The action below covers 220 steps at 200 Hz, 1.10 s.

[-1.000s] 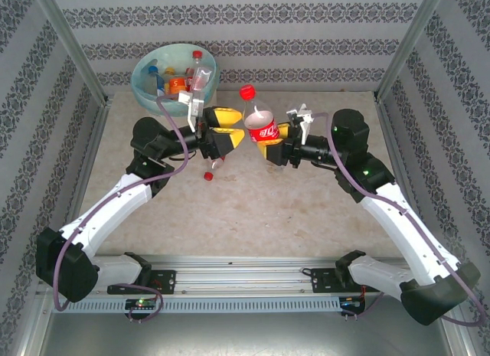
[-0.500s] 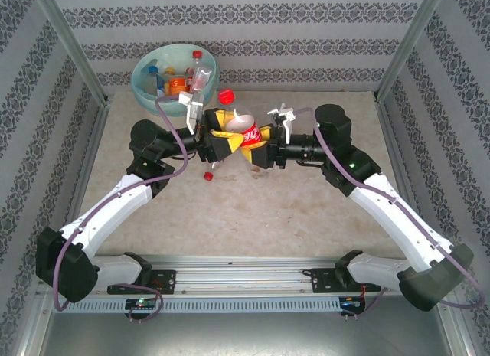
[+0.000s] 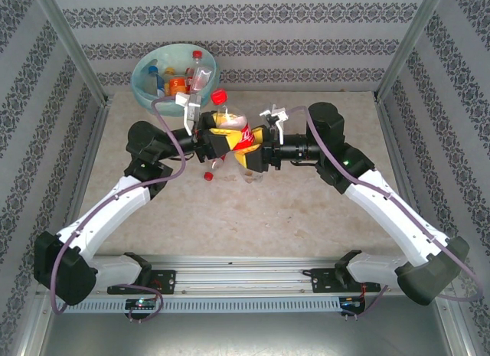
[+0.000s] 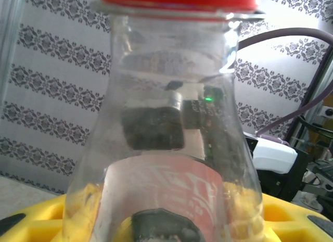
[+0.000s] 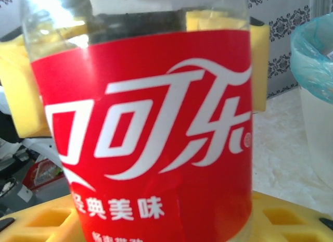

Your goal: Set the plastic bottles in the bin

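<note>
Judging from the pose, this is a mid-air handoff over the table [image 3: 306, 218], which lies under both claws. The bin [image 3: 142, 89] sits just beyond the left claw [image 3: 222, 136], on the side away from the right claw [image 3: 253, 145]. Several bottles [image 3: 178, 82] are already in it.

The claws meet tip to tip around one red-label bottle [image 3: 239, 135], tilted, with its cap [image 3: 220, 97] toward the bin. In the right wrist view the left claw's yellow pads [image 5: 18, 91] flank the bottle [image 5: 156, 132] on both sides. Both claws are narrow around it; I can't tell which one actually carries it.

Risks:
- If the right claw lets go before the left squeezes firmly, the bottle drops to the table and rolls. It could also knock the loose bottle [image 3: 217, 166] lying just under the left claw.
- The left claw seems to sit near the shoulder [image 4: 166, 148], where the smooth plastic tapers, so the bottle may slide or swing.
- It looks empty and thin, so a hard squeeze could buckle it and pop it out.
- If both claws pull at once, it twists.
- On the swing to the bin, the tilted cap end may clip the rim or snag the liner.
</note>
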Motion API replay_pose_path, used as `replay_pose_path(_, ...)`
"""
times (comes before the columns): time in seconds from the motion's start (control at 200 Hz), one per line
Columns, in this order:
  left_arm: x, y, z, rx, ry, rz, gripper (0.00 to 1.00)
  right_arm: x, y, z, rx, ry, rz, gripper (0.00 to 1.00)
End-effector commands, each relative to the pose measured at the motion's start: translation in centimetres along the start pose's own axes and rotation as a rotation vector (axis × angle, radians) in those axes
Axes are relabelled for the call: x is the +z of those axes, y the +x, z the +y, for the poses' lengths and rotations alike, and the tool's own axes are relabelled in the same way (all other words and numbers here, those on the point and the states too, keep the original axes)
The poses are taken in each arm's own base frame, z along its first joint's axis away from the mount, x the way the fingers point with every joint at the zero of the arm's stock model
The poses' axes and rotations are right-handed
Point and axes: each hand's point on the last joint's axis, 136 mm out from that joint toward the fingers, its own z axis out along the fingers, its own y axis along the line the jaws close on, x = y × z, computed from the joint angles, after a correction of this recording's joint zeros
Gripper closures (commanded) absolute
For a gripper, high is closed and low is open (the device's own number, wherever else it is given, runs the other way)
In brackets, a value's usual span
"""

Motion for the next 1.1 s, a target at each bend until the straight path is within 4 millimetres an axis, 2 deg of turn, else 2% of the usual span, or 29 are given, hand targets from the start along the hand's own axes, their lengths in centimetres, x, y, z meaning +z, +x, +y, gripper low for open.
replay_pose_path(0.0, -0.4, -2.2, -1.1, 0.112, -0.053, -0.066, 0.63, -0.2, -2.5, 1.4, -0.08, -0.011, -0.064, 0.36)
replay_pose_path(0.13, -1.1, -3.4, -0.4, 0.174, -0.162, -0.107, 0.64, -0.4, -3.4, 1.0, -0.119, 0.042, -0.1, 0.17)
replay_pose_path(0.2, -1.6, -4.4, -0.1, 0.212, -0.227, -0.127, 0.65, -0.9, -4.1, 0.6, -0.14, 0.1, -0.128, 0.14)
replay_pose_path(0.3, -2.7, -6.6, 0.4, 0.277, -0.357, -0.166, 0.65, -2.5, -5.7, -0.1, -0.195, 0.225, -0.202, 0.11)
replay_pose_path(0.38, -3.8, -8.9, 1.3, 0.335, -0.501, -0.198, 0.67, -4.8, -7.8, -0.7, -0.251, 0.371, -0.302, 0.1)
replay_pose_path(0.49, -6.0, -12.2, 3.7, 0.411, -0.751, -0.235, 0.68, -8.2, -10.7, -1.0, -0.307, 0.545, -0.433, 0.09)
replay_pose_path(0.599, -8.3, -15.5, 6.4, 0.484, -0.985, -0.242, 0.69, -9.9, -12.6, -1.0, -0.344, 0.626, -0.484, 0.1)
replay_pose_path(0.699, -9.6, -17.9, 8.7, 0.572, -1.087, -0.235, 0.69, -9.4, -13.2, -1.1, -0.359, 0.622, -0.468, 0.1)
replay_pose_path(0.914, -13.2, -22.0, 16.2, 0.615, -1.194, -0.253, 0.69, -6.4, -13.4, -2.0, -0.317, 0.527, -0.419, 0.11)
replay_pose_path(1.019, -14.4, -23.1, 20.5, 0.611, -1.212, -0.227, 0.69, -5.0, -13.2, -2.7, -0.285, 0.487, -0.398, 0.13)
replay_pose_path(1.094, -14.9, -22.8, 24.0, 0.606, -1.195, -0.181, 0.69, -4.4, -13.1, -3.0, -0.273, 0.474, -0.389, 0.13)
